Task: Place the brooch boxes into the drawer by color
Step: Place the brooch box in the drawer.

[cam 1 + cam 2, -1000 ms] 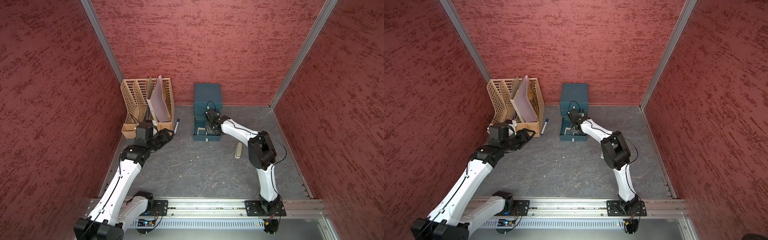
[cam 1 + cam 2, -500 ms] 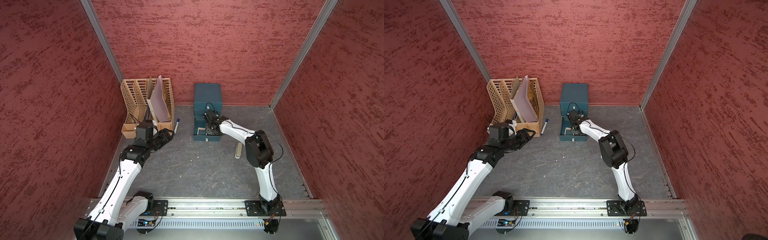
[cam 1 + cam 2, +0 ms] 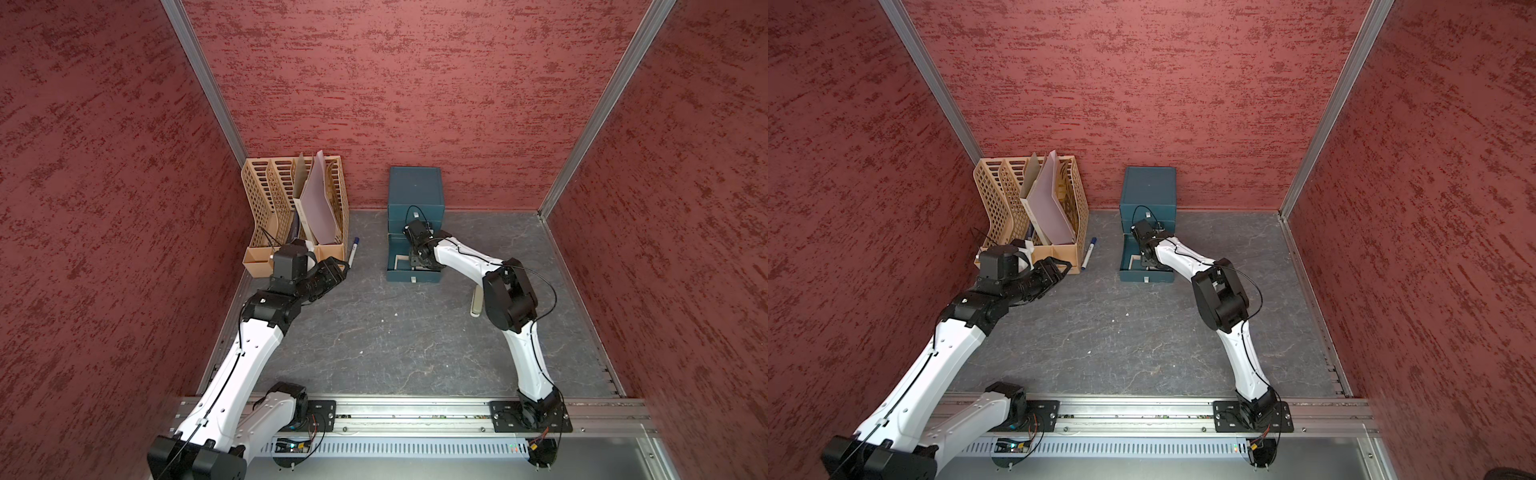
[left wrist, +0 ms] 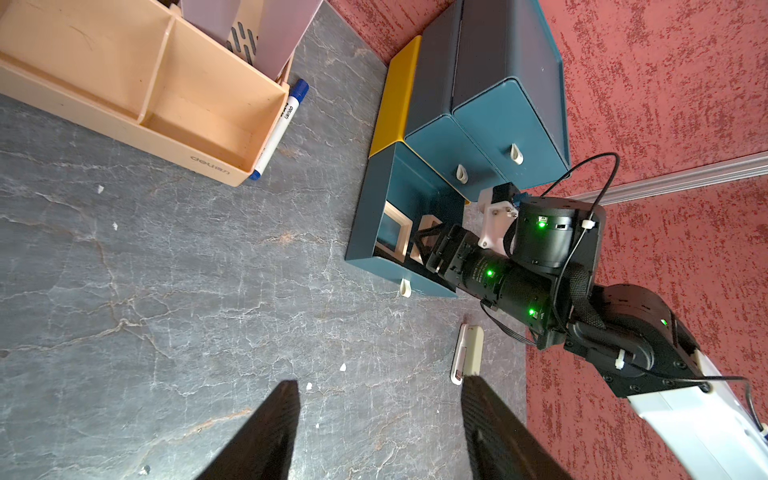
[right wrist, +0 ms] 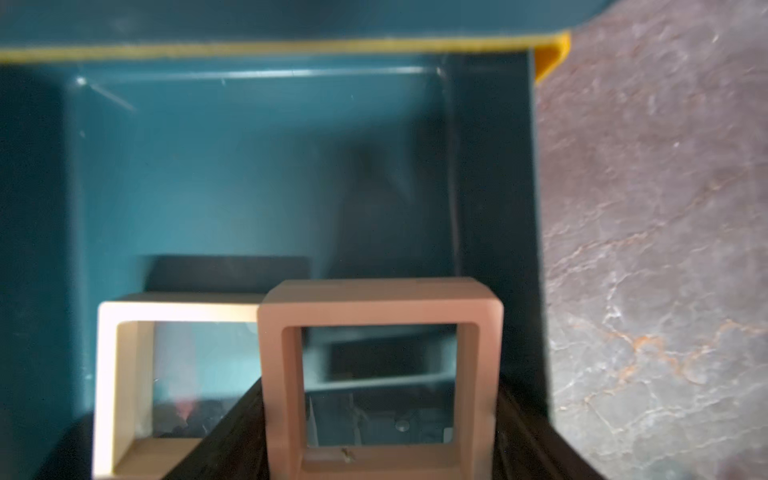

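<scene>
Holding a pinkish-beige brooch box (image 5: 380,301) between its fingers (image 5: 232,419), the right end effector (image 4: 426,245) sits inside the pulled-out bottom drawer (image 3: 413,276) of the teal chest (image 3: 415,187). Second brooch box (image 5: 120,374), paler, lies on the drawer floor just beside the held one. Left end effector (image 4: 380,415): jaws wide, empty, above the surface (image 4: 166,270) near the file rack (image 3: 291,199). Marker pen (image 4: 276,129) beside the rack; beige bar (image 4: 467,347) on the surface near the right arm.
</scene>
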`<action>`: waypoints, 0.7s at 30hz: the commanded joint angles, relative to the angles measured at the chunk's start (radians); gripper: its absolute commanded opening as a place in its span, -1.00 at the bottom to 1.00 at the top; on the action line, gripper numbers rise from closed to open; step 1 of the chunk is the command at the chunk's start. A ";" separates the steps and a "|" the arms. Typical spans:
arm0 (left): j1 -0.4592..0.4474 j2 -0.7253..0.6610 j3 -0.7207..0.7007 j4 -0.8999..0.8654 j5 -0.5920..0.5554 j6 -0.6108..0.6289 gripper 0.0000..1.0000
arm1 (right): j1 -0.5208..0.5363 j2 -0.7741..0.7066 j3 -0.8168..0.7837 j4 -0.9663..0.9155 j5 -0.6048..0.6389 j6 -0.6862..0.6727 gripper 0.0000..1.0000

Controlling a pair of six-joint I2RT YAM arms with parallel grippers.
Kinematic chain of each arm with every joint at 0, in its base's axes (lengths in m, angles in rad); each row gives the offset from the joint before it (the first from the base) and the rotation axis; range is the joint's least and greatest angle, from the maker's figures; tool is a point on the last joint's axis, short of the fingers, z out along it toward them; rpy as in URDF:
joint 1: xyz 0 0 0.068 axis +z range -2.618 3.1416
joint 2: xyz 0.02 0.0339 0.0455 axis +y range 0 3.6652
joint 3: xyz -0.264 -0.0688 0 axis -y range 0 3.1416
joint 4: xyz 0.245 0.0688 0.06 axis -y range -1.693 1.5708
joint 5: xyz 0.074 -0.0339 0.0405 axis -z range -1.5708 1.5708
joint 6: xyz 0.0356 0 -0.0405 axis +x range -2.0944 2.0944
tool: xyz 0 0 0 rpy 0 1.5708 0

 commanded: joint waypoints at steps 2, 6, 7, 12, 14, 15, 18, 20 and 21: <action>-0.007 0.001 0.024 -0.003 -0.010 0.006 0.31 | -0.008 0.041 0.066 -0.067 0.037 -0.015 0.06; -0.008 0.003 0.025 -0.005 -0.010 0.005 0.31 | -0.008 0.055 0.077 -0.081 0.039 -0.015 0.06; -0.010 0.001 0.026 -0.005 -0.011 0.003 0.31 | -0.007 0.053 0.076 -0.084 0.041 -0.011 0.06; -0.009 0.002 0.029 -0.003 -0.011 0.004 0.31 | -0.008 0.057 0.077 -0.093 0.051 -0.012 0.07; -0.010 0.002 0.030 -0.002 -0.012 0.004 0.31 | -0.008 0.064 0.085 -0.099 0.044 -0.017 0.07; -0.012 0.002 0.030 -0.002 -0.012 0.003 0.31 | -0.008 0.069 0.090 -0.102 0.037 -0.018 0.08; -0.013 0.002 0.033 -0.002 -0.013 0.004 0.31 | -0.008 0.083 0.100 -0.105 0.018 -0.023 0.15; -0.014 0.003 0.036 -0.005 -0.015 0.005 0.31 | -0.007 0.085 0.099 -0.099 0.004 -0.027 0.20; -0.014 0.004 0.038 -0.006 -0.016 0.006 0.31 | -0.008 0.086 0.097 -0.094 -0.006 -0.032 0.22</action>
